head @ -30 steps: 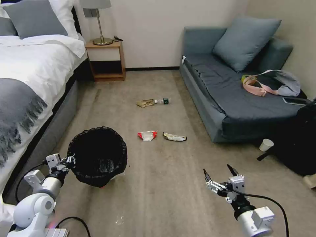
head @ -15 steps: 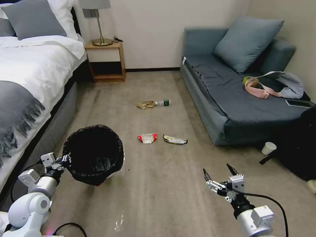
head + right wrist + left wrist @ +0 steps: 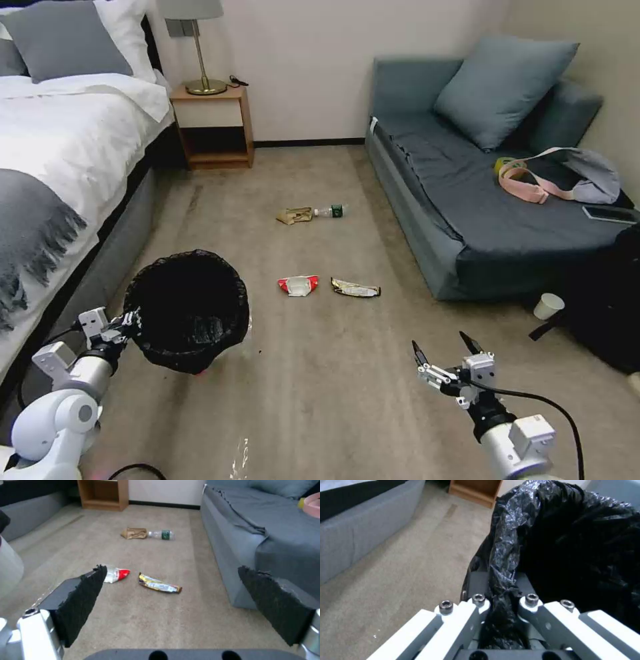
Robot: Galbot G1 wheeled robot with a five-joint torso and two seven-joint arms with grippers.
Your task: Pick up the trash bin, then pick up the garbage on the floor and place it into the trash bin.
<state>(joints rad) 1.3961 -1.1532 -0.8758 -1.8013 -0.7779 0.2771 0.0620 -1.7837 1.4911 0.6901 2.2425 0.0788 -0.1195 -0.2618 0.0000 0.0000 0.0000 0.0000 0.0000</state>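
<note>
**Black crinkled liner clamped at bin rim**

Left hand [image 3: 131, 321] grasps the round bin [image 3: 187, 308] by its glossy, crumpled bag, above beige carpet [image 3: 320, 387]. Right hand [image 3: 443, 349] hangs released, foam-padded fingers [image 3: 83, 600] spread. Flattened wrappers [image 3: 298, 285], paper bag [image 3: 294, 215] and clear bottle [image 3: 331, 211] lie ahead.

1 trash bin [image 3: 188, 310]. 4 garbage pieces on floor: 1 red-and-white wrapper [image 3: 298, 285], 1 gold-black wrapper [image 3: 355, 288], 1 brown paper bag [image 3: 294, 215], 1 clear bottle [image 3: 331, 211]. 1 paper cup [image 3: 548, 306]. 2 pincers: left pincer [image 3: 131, 319], right pincer [image 3: 444, 347].
</note>
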